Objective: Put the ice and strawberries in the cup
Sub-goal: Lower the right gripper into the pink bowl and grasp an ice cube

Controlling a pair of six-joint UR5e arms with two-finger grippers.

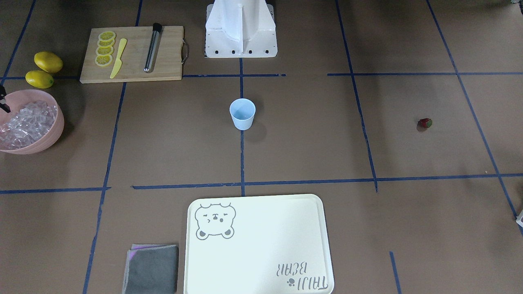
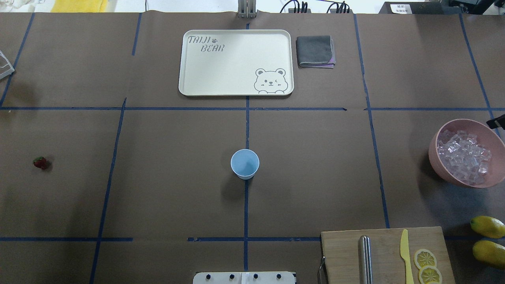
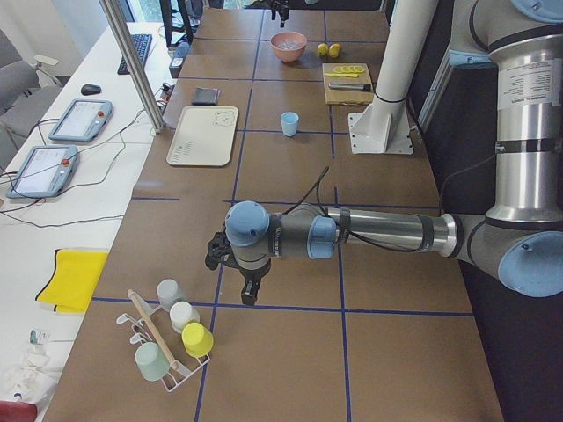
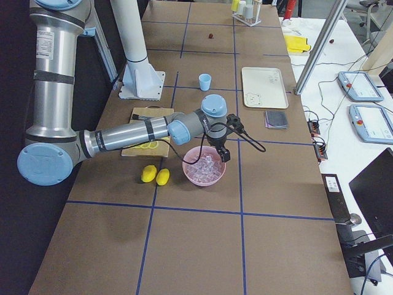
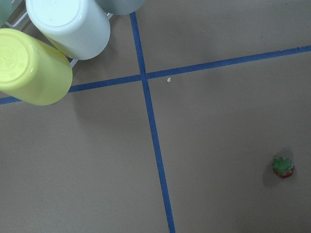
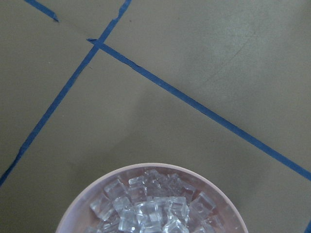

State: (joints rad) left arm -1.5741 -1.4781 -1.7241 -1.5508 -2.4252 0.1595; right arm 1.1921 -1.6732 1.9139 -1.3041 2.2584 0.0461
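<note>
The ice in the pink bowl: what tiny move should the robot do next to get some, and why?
Probably slide the right gripper inward, over the middle of the ice, before going down. It hangs by the rim of the pink bowl, not above the heap, and the cup looks empty, so nothing has been put in yet.

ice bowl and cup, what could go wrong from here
1. The ice lies heaped loosely in the bowl; clear cubes could slip from the right gripper on the way to the cup.
2. The cup stands free and looks light; a bump while dropping ice in might tip it.
3. The strawberry is small and lies far from the cup; the left gripper might miss or squash it.
</note>
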